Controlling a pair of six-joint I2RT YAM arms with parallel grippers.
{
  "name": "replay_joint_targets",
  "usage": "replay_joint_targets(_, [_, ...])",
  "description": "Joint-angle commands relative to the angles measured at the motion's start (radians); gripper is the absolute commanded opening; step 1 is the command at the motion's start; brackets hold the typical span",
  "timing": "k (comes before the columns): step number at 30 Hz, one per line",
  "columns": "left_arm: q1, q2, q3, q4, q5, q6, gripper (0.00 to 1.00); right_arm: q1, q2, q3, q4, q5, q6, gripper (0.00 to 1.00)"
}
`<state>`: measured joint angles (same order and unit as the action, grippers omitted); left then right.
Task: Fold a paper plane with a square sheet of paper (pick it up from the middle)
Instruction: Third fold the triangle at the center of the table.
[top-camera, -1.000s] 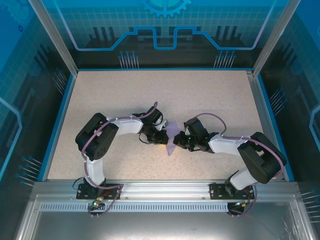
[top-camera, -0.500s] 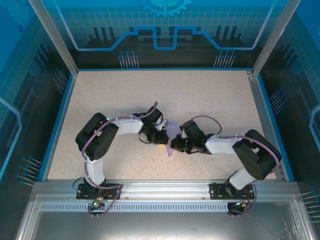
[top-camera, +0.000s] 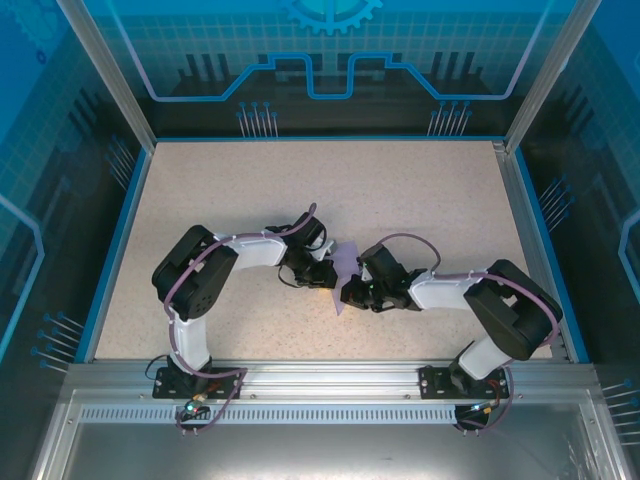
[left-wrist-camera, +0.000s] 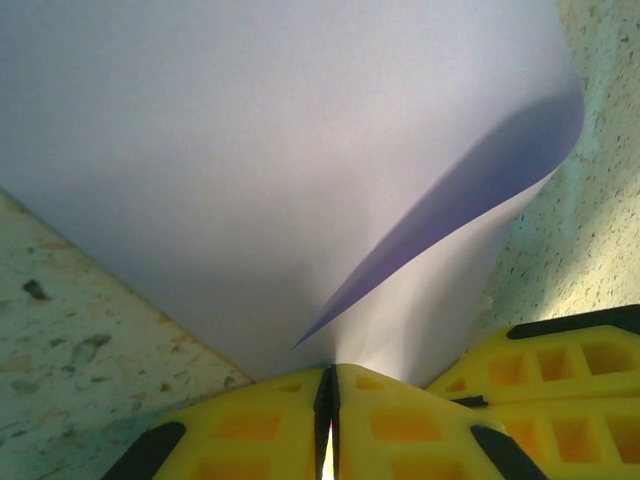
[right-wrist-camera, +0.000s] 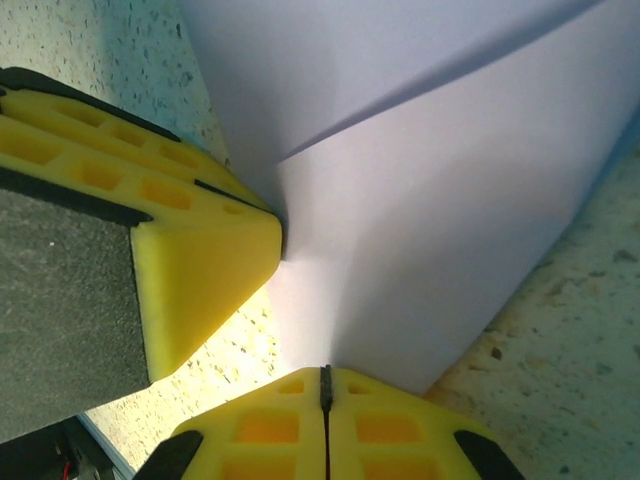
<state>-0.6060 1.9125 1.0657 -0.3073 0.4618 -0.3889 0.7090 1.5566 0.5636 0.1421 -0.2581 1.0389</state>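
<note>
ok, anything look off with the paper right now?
No tears visible. The square sheet of paper is pinched by the left fingers and the right fingers, but one layer bows up off the other instead of lying flat.

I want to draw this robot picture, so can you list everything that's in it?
sheet of paper: one, light purple, partly folded, middle of the table between the grippers
table: one, speckled beige with a blue rim, under everything
back wall: one, blue with line patterns, behind the table
left arm: one, white and black, near edge, left
right arm: one, white and black, near edge, right
left gripper: one, yellow, shut on the paper
right gripper: one, yellow, shut on the paper
</note>
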Motion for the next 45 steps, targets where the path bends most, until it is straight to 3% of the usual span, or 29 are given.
replay_joint_targets(1, [-0.001,0.084,-0.023,-0.053,-0.115,0.026,0.13,0.022,-0.044,-0.025,-0.028,0.017,-0.002,0.07])
replay_joint_targets(16, [-0.002,0.095,-0.027,-0.052,-0.109,0.027,0.13,0.061,-0.025,-0.068,0.061,0.01,0.052,0.07])
replay_joint_targets(45, [0.001,0.1,-0.044,-0.038,-0.106,0.023,0.13,0.12,0.021,-0.059,0.035,0.02,0.036,0.06])
